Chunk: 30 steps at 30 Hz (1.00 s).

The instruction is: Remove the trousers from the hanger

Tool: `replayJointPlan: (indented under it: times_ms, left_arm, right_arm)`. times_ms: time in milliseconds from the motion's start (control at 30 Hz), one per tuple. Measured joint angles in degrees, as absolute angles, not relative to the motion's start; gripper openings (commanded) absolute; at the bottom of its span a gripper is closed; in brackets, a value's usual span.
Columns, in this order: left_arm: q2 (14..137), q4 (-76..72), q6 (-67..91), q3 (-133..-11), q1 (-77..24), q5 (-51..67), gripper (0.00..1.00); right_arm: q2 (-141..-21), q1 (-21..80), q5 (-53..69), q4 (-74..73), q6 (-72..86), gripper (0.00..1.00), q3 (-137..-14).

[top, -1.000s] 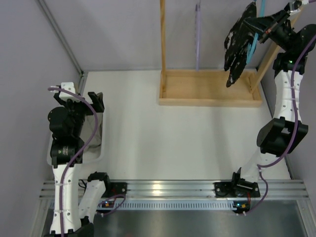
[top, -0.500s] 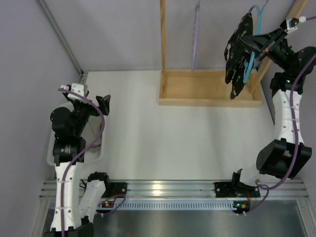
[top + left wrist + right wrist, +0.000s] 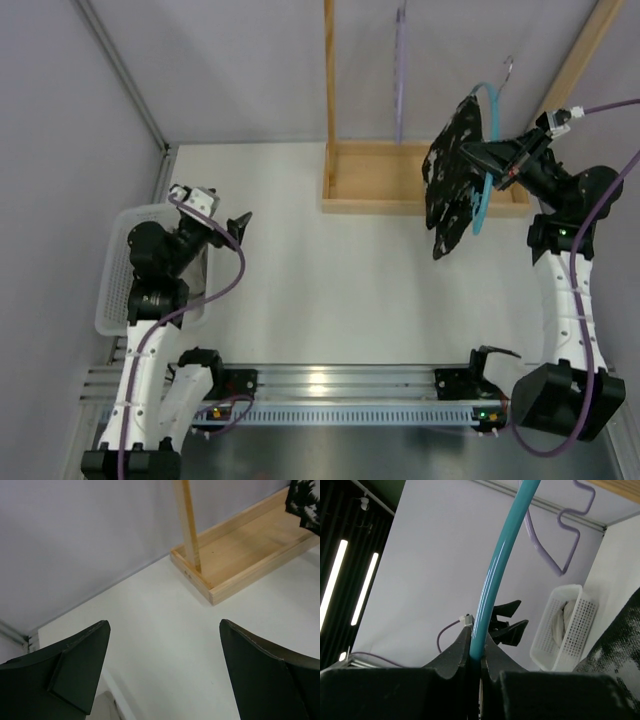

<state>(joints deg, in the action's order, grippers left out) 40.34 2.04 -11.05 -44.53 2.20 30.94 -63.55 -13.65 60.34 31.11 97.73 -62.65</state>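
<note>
The black speckled trousers (image 3: pixel 452 175) hang from a teal hanger (image 3: pixel 484 190), held in the air in front of the wooden rack (image 3: pixel 420 205). My right gripper (image 3: pixel 492 160) is shut on the hanger's teal rod (image 3: pixel 496 580); a dark corner of the trousers (image 3: pixel 620 645) shows at the lower right of the right wrist view. My left gripper (image 3: pixel 238 225) is open and empty, over the table's left side and pointing right. Its dark fingers (image 3: pixel 75 670) frame the bare table, and a tip of the trousers (image 3: pixel 306 502) shows at the upper right of the left wrist view.
A white basket (image 3: pixel 120 290) with pale cloth sits at the left edge, also seen in the right wrist view (image 3: pixel 565 625). A purple hanger (image 3: pixel 400 60) hangs on the rack. The rack's upright post (image 3: pixel 329 90) and tray base (image 3: pixel 250 555) stand at the back.
My right arm has carried the hanger and trousers off the rack's rail, leftward and toward the front. My left arm has swung down and away from the basket and turned right.
</note>
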Motion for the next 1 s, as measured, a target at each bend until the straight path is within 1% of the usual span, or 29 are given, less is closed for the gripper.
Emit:
replayJointPlan:
  times_ms: [100,267,467,567,667,833,900,967,1000]
  left_arm:
    - [40.64,-0.73,-15.77,-42.44,-4.71,28.51,0.96]
    - [42.15,-8.21,-24.88,-35.97,-24.43,20.40,0.97]
    - [53.30,-19.77,-31.11,-35.18,-46.52,8.82,0.98]
    - [61.47,-27.03,-32.45,-37.95,-55.75,2.72,0.99]
    - [70.15,-33.26,-31.75,-43.94,-61.76,-2.00,0.98]
    - [79.96,-41.56,-29.19,-54.26,-66.54,-7.29,0.97]
    - [83.29,-44.42,-27.94,-58.13,-67.46,-8.71,0.96]
    - [86.35,-46.70,-26.72,-61.54,-68.18,-10.17,0.91]
    - [87.66,-47.29,-26.30,-62.78,-68.42,-10.59,0.91]
  right_arm:
    - [-59.70,-12.38,59.48,27.94,97.58,0.00,-58.70]
    - [-55.09,-11.09,57.04,21.89,96.40,0.00,-55.86]
    - [-52.73,-11.05,55.90,13.43,93.54,0.00,-56.42]
    - [-52.69,-10.98,55.27,8.58,91.83,0.00,-58.67]
    - [-52.69,-10.94,54.50,3.29,89.93,0.00,-61.84]
    - [-52.69,-10.87,53.28,-2.52,87.66,0.00,-66.52]
    - [-52.71,-10.76,53.01,-3.36,87.20,0.00,-67.44]
    - [-52.90,-10.59,52.86,-3.77,87.00,0.00,-68.05]
    - [-53.06,-10.48,52.73,-3.97,87.00,0.00,-68.31]
